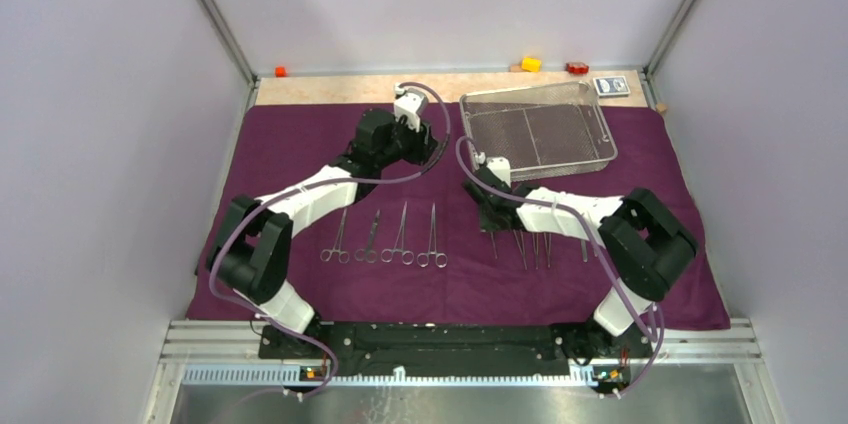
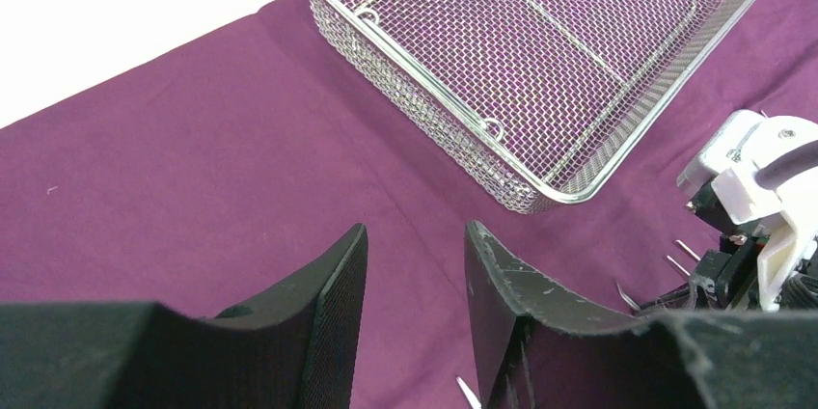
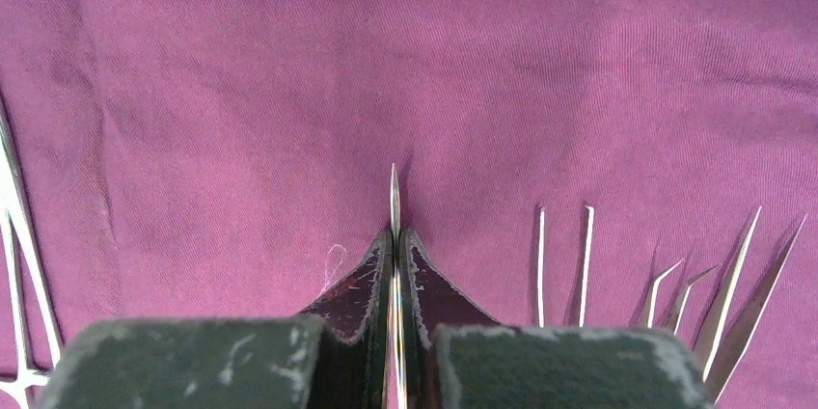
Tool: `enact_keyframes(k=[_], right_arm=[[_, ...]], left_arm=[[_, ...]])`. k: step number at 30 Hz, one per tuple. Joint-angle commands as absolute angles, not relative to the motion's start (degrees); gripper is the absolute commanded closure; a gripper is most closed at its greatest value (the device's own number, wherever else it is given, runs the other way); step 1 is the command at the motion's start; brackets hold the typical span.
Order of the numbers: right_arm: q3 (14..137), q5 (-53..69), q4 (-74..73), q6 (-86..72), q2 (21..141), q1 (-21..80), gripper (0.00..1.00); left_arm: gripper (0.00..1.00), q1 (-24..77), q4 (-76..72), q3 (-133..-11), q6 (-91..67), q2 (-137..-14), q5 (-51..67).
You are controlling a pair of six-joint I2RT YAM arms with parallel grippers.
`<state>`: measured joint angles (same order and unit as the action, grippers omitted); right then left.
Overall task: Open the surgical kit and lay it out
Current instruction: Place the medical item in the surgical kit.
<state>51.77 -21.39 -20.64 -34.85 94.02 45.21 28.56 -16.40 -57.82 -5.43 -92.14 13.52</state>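
The dark purple cloth (image 1: 300,139) lies spread flat over the table. The empty wire-mesh tray (image 1: 540,129) sits on it at the back right, and also shows in the left wrist view (image 2: 540,52). Several ring-handled clamps (image 1: 385,239) lie in a row at front centre. Three tweezers (image 1: 535,249) lie to their right, seen too in the right wrist view (image 3: 562,264). My right gripper (image 3: 395,235) is shut on a slim steel tweezer (image 3: 394,187), low over the cloth left of those tweezers (image 1: 493,219). My left gripper (image 2: 415,235) is open and empty, above the cloth just left of the tray (image 1: 428,149).
A yellow block (image 1: 531,64), a red block (image 1: 577,68) and a blue-white card packet (image 1: 611,85) sit on the bare table strip behind the tray. An orange block (image 1: 281,71) is at the back left. Walls close in on both sides.
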Motion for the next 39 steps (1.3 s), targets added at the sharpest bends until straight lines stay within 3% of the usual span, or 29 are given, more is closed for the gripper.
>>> enact_keyframes(k=[1, 32, 39], right_arm=[[50.7, -23.0, -19.7, -36.0, 92.7, 45.5, 1.00], [43.4, -14.5, -12.5, -31.1, 87.1, 39.9, 1.00], [43.5, -15.0, -12.4, -30.3, 87.7, 39.7, 0.89]], left_arm=[[0.52, 28.5, -20.0, -57.4, -4.4, -88.8, 12.1], [0.46, 26.8, -21.8, -56.6, -2.5, -88.6, 8.9], [0.46, 26.8, -21.5, -57.0, -3.3, -89.0, 9.4]])
